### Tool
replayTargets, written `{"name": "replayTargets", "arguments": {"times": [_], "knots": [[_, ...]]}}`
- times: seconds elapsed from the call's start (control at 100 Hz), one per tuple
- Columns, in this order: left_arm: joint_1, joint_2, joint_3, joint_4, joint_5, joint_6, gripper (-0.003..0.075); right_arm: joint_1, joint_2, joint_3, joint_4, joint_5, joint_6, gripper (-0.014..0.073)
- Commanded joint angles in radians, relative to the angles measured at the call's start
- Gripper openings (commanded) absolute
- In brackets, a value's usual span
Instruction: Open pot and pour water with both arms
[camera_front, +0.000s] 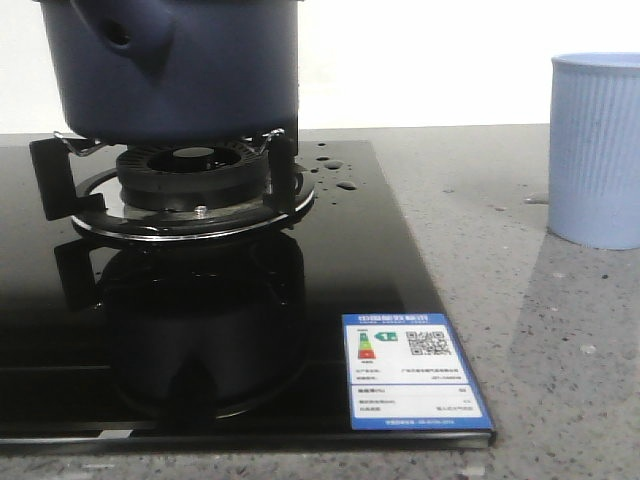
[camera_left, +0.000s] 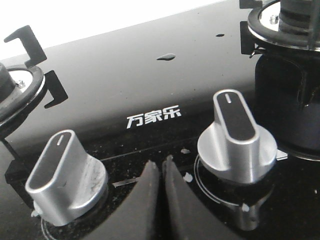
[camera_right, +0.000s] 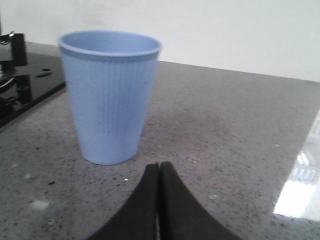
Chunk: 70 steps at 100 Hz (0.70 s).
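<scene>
The left gripper (camera_left: 161, 172) hangs low over the front edge of the hob (camera_left: 125, 75), its two dark fingers pressed together with nothing between them. It sits between two silver knobs: the left knob (camera_left: 65, 177) and the right knob (camera_left: 237, 137), each with a black top face and a white index line. Past the knobs, white characters are printed on the black glass, and a few water drops lie farther back.

The right gripper (camera_right: 159, 172) is also closed on nothing, fingers touching along their length. It is held low above the grey speckled counter (camera_right: 225, 125), aimed at the cup (camera_right: 109, 95), which stands upright just ahead of the fingertips, apart from them.

In the front view neither arm shows. The pot (camera_front: 170, 65) sits upright on the burner (camera_front: 190, 180), on the black pan supports, in the upper left of the view; its top is cut off by the frame, so whether a lid is on cannot be told. Its axis stands vertical. The stubby handle with its small round hole points toward the camera and a little to the left. Water drops dot the glass just right of the burner. The cup (camera_front: 597, 150) stands on the counter (camera_front: 540, 350) well to the right of the pot, off the hob. A blue-bordered energy label (camera_front: 412, 372) is stuck on the hob's near right corner.
</scene>
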Motion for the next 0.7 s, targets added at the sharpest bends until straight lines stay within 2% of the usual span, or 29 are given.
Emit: {"name": "replayTargets", "arguments": {"times": [0.0, 0.13, 0.29, 0.69], "knots": [[0.0, -0.015, 0.039, -0.009, -0.042, -0.009, -0.0019, -0.054, -0.04, 0.005, 0.034, 0.005, -0.02, -0.0074], [0.0, -0.015, 0.039, -0.009, -0.042, -0.009, -0.0019, -0.102, -0.137, 0.005, 0.046, 0.131, -0.02, -0.0074], [0.0, -0.015, 0.039, -0.009, -0.042, -0.009, -0.0019, -0.105, -0.131, 0.005, 0.054, 0.264, -0.02, -0.0074], [0.0, -0.015, 0.039, -0.009, -0.042, -0.009, -0.0019, -0.105, -0.131, 0.005, 0.054, 0.261, -0.02, -0.0074]]}}
